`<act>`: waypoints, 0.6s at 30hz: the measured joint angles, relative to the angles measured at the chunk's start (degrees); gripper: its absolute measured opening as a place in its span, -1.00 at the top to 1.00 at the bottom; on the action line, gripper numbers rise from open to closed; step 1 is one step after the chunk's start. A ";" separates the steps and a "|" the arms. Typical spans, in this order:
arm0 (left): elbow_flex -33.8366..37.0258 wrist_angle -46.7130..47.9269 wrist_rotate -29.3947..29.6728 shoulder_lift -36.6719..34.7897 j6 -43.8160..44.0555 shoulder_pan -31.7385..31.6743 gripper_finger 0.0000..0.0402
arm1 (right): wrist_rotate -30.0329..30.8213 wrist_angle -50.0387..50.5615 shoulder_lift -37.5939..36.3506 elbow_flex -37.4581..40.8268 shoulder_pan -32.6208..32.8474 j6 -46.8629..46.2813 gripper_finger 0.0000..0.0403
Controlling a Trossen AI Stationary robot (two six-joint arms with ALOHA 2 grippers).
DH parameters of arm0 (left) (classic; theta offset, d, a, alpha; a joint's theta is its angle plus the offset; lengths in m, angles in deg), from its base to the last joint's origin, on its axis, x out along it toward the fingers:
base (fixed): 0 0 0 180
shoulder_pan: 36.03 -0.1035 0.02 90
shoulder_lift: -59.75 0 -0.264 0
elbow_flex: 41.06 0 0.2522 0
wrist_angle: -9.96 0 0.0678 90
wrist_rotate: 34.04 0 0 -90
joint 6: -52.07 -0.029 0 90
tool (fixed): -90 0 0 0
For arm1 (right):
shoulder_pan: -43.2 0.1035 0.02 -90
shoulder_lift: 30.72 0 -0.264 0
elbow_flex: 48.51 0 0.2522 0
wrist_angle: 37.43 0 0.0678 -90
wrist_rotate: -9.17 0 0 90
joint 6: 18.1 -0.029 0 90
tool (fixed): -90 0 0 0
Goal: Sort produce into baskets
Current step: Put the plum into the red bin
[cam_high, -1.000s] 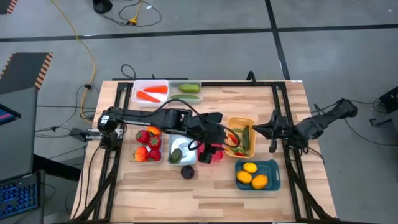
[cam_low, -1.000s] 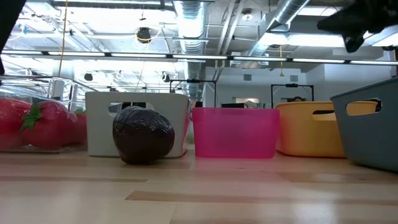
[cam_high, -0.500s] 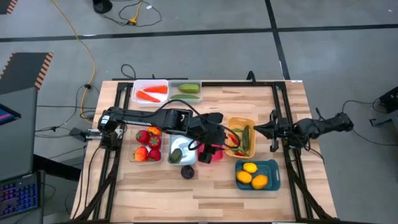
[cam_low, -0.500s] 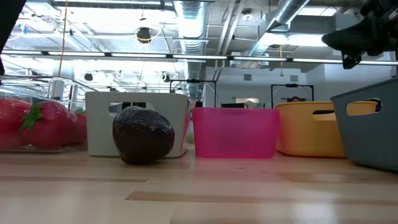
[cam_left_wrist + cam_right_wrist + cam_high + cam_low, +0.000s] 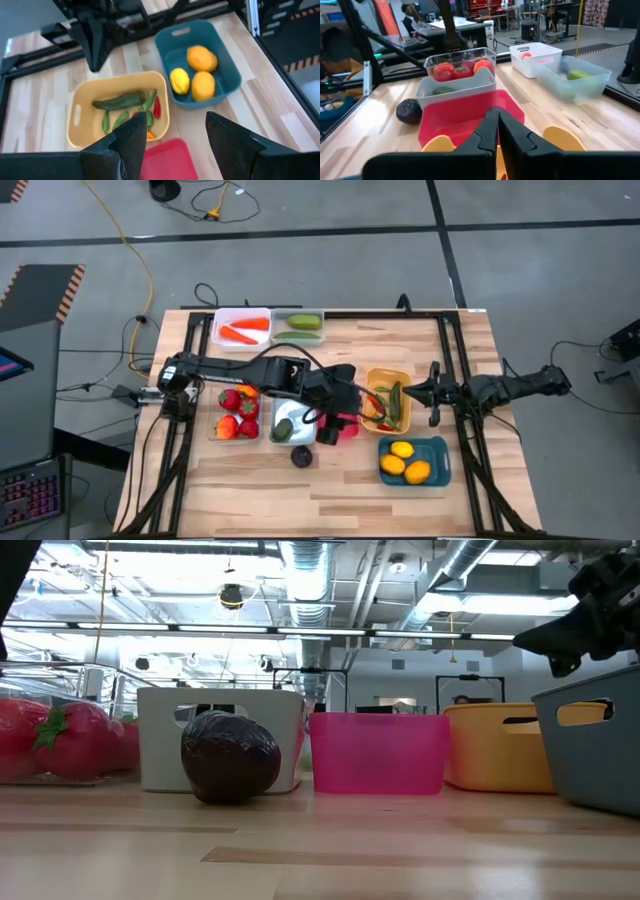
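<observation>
Here, the left gripper (image 5: 345, 402) is being held over the middle of the table (image 5: 340, 480) with its fingers (image 5: 131, 139) standing apart and nothing between them; the red basket (image 5: 167, 160) is lying directly beneath those fingers, and the yellow basket (image 5: 87, 97), in which a green cucumber (image 5: 117, 101), pods and a small red chili (image 5: 157, 107) are resting, is sitting just beyond them. A teal basket (image 5: 440, 455) carrying a lemon (image 5: 179, 80) and two orange fruits is placed beside the yellow one, further out from the fingertips. The right gripper (image 5: 432, 393) is being held level just past the far rim of the yellow basket, its fingers (image 5: 492, 131) pressed together on nothing. A dark purple avocado (image 5: 302, 456) is lying loose on the table in front of the silver-grey basket (image 5: 281, 412), behind the left fingers, next to the clear basket (image 5: 214, 428) of red strawberries (image 5: 231, 400). The white basket (image 5: 222, 321) with carrots and another clear basket (image 5: 280, 323) with green produce are standing at the table's far edge.
</observation>
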 joint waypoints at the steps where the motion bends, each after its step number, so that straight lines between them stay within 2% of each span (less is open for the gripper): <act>1: 0.00 0.71 -0.04 0.00 -0.03 0.15 0.04 | -0.05 0.02 -0.03 0.00 0.02 0.42 0.77; 5: 0.00 4.23 -0.07 -0.16 0.00 1.05 0.04 | -0.48 0.20 0.12 0.00 0.24 1.90 0.80; 9: 0.02 7.48 -0.08 -1.35 2.04 2.39 0.04 | -3.90 -0.16 -0.01 0.04 0.15 5.91 0.86; 14: 0.00 11.37 -0.10 -2.60 5.05 4.07 0.04 | -4.55 -9.92 -0.01 2.86 -2.21 13.58 0.87; 18: 0.00 13.21 -0.05 -2.62 7.18 5.45 0.04 | -6.13 -11.40 0.80 3.41 -4.68 15.58 0.83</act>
